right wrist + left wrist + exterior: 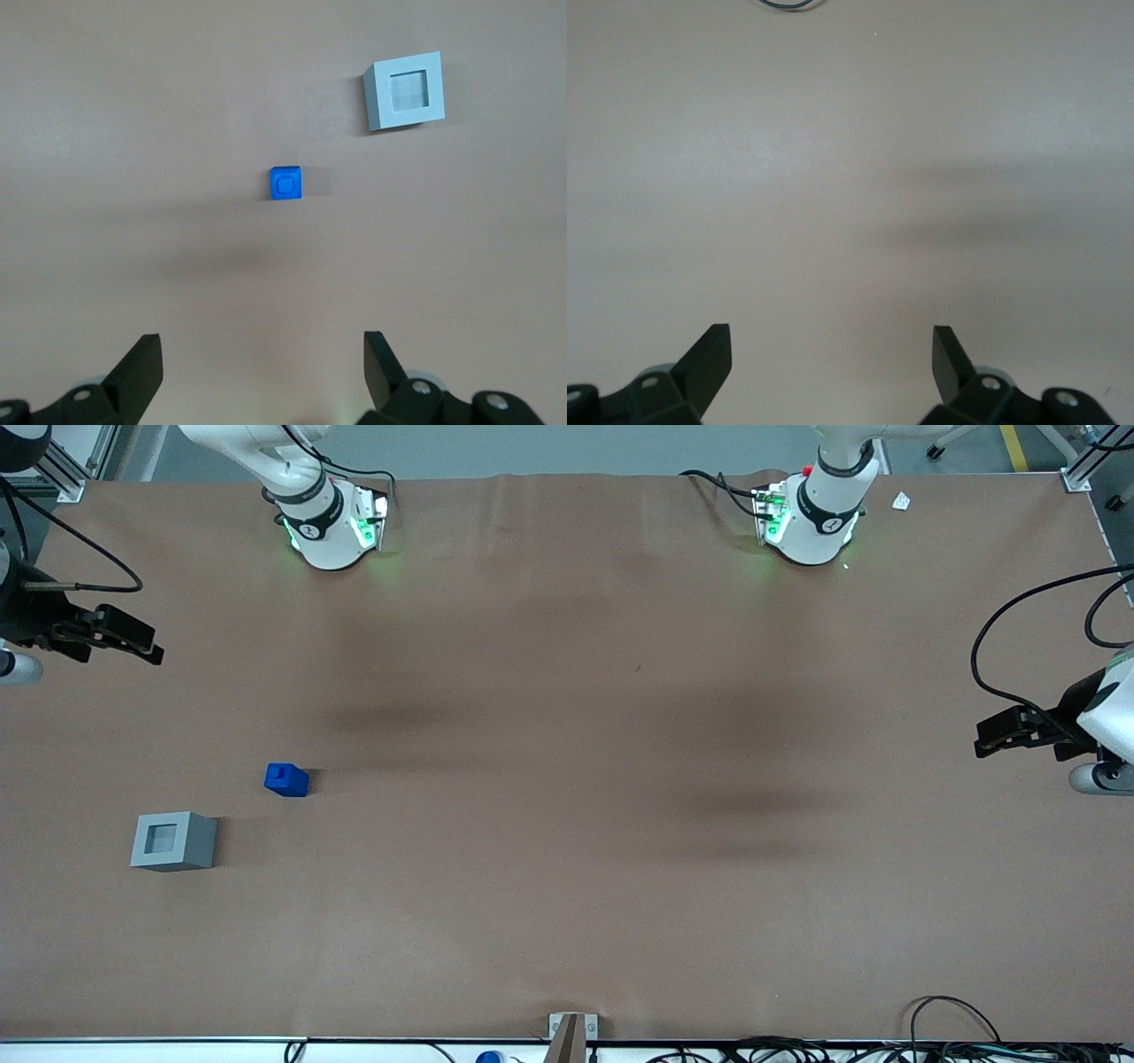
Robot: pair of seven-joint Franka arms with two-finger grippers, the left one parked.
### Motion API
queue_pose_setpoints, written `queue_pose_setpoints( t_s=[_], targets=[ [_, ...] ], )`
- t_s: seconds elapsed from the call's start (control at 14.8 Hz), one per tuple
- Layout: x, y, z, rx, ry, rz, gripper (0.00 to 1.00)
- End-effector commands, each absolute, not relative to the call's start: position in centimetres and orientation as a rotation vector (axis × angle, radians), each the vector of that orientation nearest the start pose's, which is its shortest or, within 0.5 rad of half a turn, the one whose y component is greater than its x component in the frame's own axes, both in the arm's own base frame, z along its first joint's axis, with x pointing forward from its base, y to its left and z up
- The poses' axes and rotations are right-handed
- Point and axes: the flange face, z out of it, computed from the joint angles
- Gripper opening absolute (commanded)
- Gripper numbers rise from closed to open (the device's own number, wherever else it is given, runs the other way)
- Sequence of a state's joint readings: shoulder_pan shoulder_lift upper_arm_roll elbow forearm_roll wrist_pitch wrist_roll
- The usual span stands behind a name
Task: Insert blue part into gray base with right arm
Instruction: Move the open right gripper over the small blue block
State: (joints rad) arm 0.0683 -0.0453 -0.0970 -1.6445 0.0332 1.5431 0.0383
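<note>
Hovering with fingers apart at the worktop's working-arm edge, the black two-finger gripper [262, 376] had yet to descend on the small bright blue plastic block [286, 779] lying near the light gray recessed cube [174, 841].

Blue part [286, 779] stands on table [567, 868], toward my working arm's end. Gray base [173, 841] on same table, near blue part but apart from it, nearer front camera, recess in top face up. My gripper [133, 640] hangs above table, farther from front camera than both blocks, well apart from them, fingers spread [142, 363], nothing between.
</note>
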Motion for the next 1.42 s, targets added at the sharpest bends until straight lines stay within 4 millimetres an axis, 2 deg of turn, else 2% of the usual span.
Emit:
queue_pose_setpoints(
  t_s=[0.0, 0.2, 0.27, 0.54, 0.88, 1.35],
  targets=[
    [53.4, -1.4, 61.8, -3.115, 0.104, 0.087, 1.0],
    [53.6, -1.6, 62.6, -3.116, 0.111, 0.055, 1.0],
    [53.9, -1.8, 62.4, -3.114, 0.114, 0.055, 1.0],
    [56.0, -1.1, 58.4, -3.107, 0.107, 0.112, 1.0],
    [56.5, -0.9, 51.2, -3.108, 0.11, 0.11, 1.0],
    [58.1, -0.8, 38.2, -3.122, 0.116, 0.148, 0.94]
  ],
)
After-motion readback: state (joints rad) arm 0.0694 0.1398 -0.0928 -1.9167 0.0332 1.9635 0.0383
